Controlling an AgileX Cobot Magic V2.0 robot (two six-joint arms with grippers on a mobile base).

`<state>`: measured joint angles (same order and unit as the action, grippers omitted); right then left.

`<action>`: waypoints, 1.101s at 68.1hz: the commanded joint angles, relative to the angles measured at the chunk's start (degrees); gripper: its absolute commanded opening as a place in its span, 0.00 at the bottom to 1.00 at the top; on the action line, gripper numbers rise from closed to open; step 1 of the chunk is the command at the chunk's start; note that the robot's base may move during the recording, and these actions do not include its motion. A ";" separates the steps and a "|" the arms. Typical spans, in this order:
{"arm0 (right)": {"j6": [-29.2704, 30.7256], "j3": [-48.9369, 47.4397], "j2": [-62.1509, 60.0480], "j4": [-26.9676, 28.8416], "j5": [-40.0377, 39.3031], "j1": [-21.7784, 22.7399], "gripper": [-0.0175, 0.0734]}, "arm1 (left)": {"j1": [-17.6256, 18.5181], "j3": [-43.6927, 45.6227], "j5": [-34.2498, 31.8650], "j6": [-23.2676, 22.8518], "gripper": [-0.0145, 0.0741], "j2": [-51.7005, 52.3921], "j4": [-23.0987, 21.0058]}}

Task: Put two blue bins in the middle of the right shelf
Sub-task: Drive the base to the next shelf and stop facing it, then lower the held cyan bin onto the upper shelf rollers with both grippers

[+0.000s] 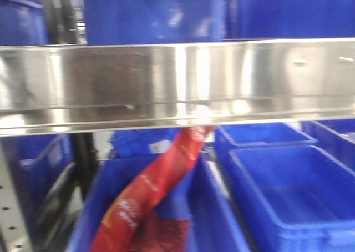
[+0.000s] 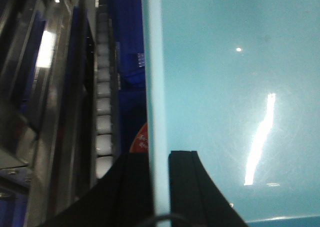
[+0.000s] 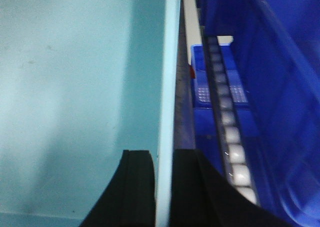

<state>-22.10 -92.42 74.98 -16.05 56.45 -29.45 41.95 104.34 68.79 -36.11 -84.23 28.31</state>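
Observation:
In both wrist views I see a bin that looks pale blue. My left gripper (image 2: 159, 154) is shut on its left wall (image 2: 154, 62), one black finger outside and one inside. My right gripper (image 3: 163, 152) is shut on its right wall (image 3: 168, 62) in the same way. The bin's smooth inside (image 2: 235, 97) fills most of both wrist views. In the front view a blue bin (image 1: 150, 13) stands above a steel shelf edge (image 1: 177, 80); I cannot tell if it is the held one. More blue bins (image 1: 288, 196) sit below. Neither gripper shows in the front view.
A white roller track runs close beside each held wall (image 2: 103, 112) (image 3: 227, 122). A dark blue bin (image 3: 270, 62) stands right of the right track. A red snack packet (image 1: 155, 191) hangs over a lower bin (image 1: 216, 218); its corner shows by my left finger (image 2: 141, 139).

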 commanded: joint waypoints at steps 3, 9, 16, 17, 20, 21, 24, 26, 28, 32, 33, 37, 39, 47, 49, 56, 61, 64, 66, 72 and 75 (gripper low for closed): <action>0.61 -1.28 -1.20 -2.18 -4.68 0.06 0.01 | -0.04 1.10 -2.82 -0.30 0.04 1.08 2.44; 0.61 -1.28 -1.20 -2.18 -4.68 0.06 0.01 | -0.04 1.10 -2.82 -0.30 0.04 1.08 2.44; 0.61 -1.28 -1.20 -2.18 -4.68 0.06 0.01 | -0.04 1.10 -2.82 -0.30 0.04 1.08 2.44; 0.61 -1.28 -1.20 -2.18 -4.68 0.06 0.01 | -0.04 1.10 -2.82 -0.30 0.04 1.08 2.44; 0.61 -1.28 -1.20 -2.18 -4.68 0.06 0.01 | -0.04 1.10 -2.82 -0.30 0.04 1.08 2.44; 0.61 -1.28 -1.20 -2.18 -4.68 0.06 0.01 | -0.04 1.10 -2.82 -0.30 0.04 1.08 2.44; 0.61 -1.28 -1.20 -2.18 -4.68 0.06 0.01 | -0.04 1.10 -2.82 -0.30 0.04 1.08 2.44; 0.61 -1.28 -1.20 -2.18 -4.68 0.06 0.01 | -0.04 1.10 -2.82 -0.30 0.04 1.08 2.44; 0.61 -1.28 -1.20 -2.18 -4.68 0.06 0.01 | -0.04 1.10 -2.82 -0.30 0.04 1.08 2.44; 0.61 -1.28 -1.20 -2.18 -4.68 0.06 0.01 | -0.04 1.10 -2.82 -0.30 0.04 1.08 2.66; 0.61 -1.28 -1.20 -2.18 -4.68 0.06 0.01 | -0.04 1.10 -2.82 -0.30 0.04 1.08 2.80; 0.61 -1.28 -1.20 -2.18 -4.68 0.06 0.01 | -0.04 1.10 -2.82 -0.30 0.04 1.08 3.44; 0.61 -1.28 -1.20 -2.18 -4.68 0.06 0.01 | -0.04 1.10 -2.82 -0.30 0.04 1.08 3.44; 0.61 -1.28 -1.20 -2.18 -4.68 0.06 0.01 | -0.04 1.10 -2.82 -0.30 0.04 1.08 3.44; 0.61 -1.28 -1.20 -2.18 -4.68 0.06 0.01 | -0.04 1.10 -2.82 -0.30 0.04 1.08 3.44; 0.61 -1.28 -1.20 -2.18 -4.68 0.06 0.01 | -0.04 1.10 -2.82 -0.30 0.04 1.08 3.44; 0.61 -1.28 -1.20 -2.18 -4.68 0.06 0.01 | -0.04 1.10 -2.82 -0.30 0.04 1.08 3.44; 0.61 -1.28 -1.20 -2.18 -4.68 0.06 0.01 | -0.04 1.10 -2.82 -0.30 0.04 1.08 3.44; 0.61 -1.28 -1.20 -2.18 -4.68 0.06 0.01 | -0.04 1.10 -2.82 -0.30 0.04 1.08 3.56; 0.61 -1.28 -1.20 -2.18 -4.68 0.06 0.01 | -0.04 1.10 -2.82 -0.30 0.04 1.08 3.56; 0.61 -1.28 -1.20 -2.18 -4.68 0.06 0.01 | -0.04 1.10 -2.82 -0.30 0.04 1.08 3.56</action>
<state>-22.10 -92.42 74.98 -16.05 56.18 -29.45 41.95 104.34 69.00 -36.22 -84.23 28.53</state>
